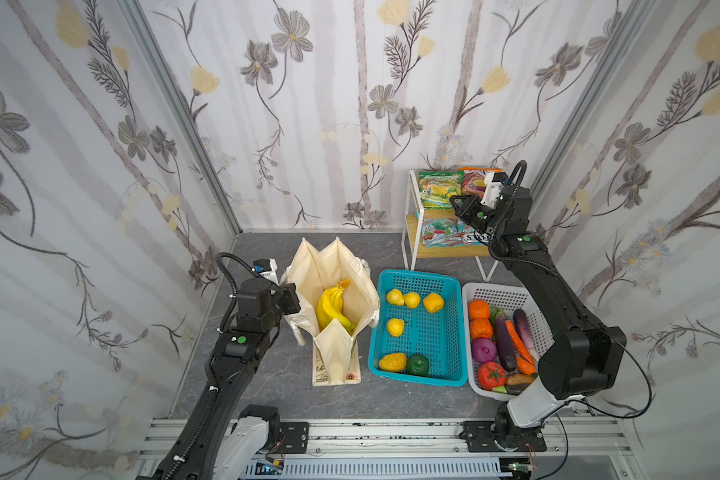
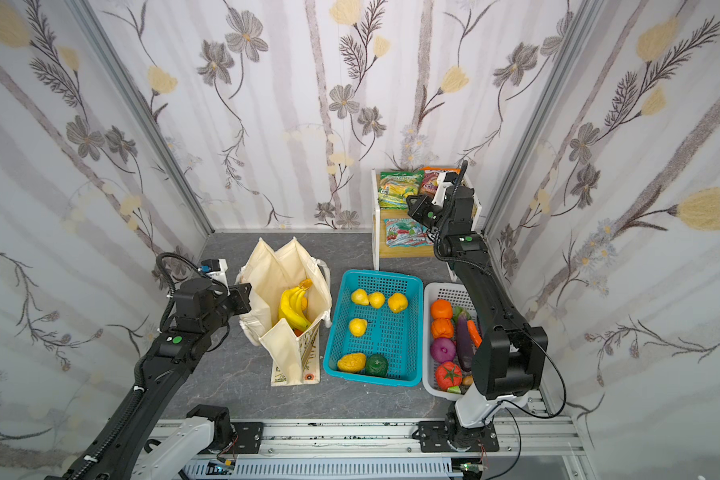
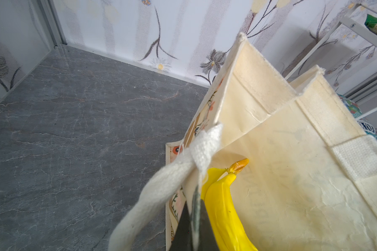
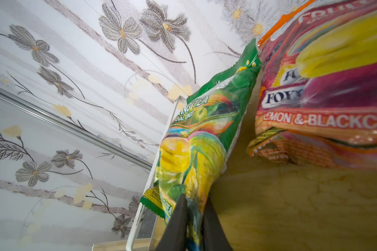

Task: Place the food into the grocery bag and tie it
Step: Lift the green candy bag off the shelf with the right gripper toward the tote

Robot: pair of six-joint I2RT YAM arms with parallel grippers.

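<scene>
Wooden top shelf (image 4: 292,206) bears green packet (image 4: 205,139), pinched in right claw (image 4: 194,201).

My two top views sit high over the front rail (image 1: 391,434), looking steeply down toward the back wall (image 1: 350,124); both share the whole tabletop (image 1: 267,390). My left wrist camera looks close into the grocery bag (image 3: 292,184). My right wrist camera sits nearly against the green snack packet (image 4: 196,141).
</scene>
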